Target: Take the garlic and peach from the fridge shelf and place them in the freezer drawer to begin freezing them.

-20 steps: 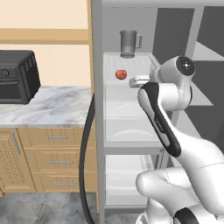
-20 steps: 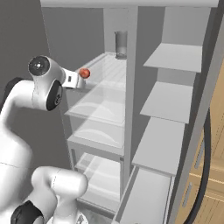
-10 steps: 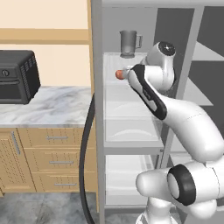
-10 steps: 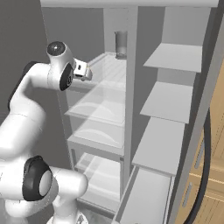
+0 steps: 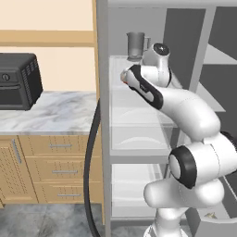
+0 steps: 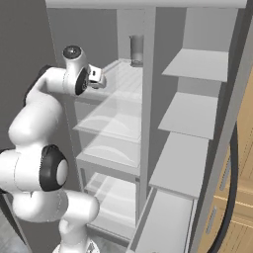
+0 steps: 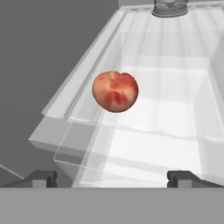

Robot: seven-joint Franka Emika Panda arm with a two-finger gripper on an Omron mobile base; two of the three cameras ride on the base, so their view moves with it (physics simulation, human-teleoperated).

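Note:
The peach (image 7: 115, 91), round and red-orange, sits near the front left corner of the ribbed translucent fridge shelf (image 7: 175, 65). My gripper (image 7: 113, 178) is open, its two dark fingertips (image 7: 41, 178) spread wide just short of the fruit, with nothing between them. In the left base view the hand (image 5: 129, 77) is at the top shelf's front edge, and a sliver of the peach (image 5: 123, 78) shows beside it. From the right, the gripper (image 6: 100, 79) points into the same shelf (image 6: 123, 79). The garlic is in the pulled-out bottom drawer. The pale grey freezer drawer (image 6: 163, 222) stands pulled out at the bottom.
A grey pitcher (image 5: 135, 45) stands at the back of the top shelf, its base (image 7: 169, 8) beyond the peach. Clear curved-front bins (image 6: 111, 148) lie below. Plain grey shelves (image 6: 190, 116) fill the right side. A black oven (image 5: 16, 81) sits on the marble counter (image 5: 51, 111).
The arm has swung up and leftward to the top shelf; the hand now covers most of the peach in the base views. The peach has not moved.

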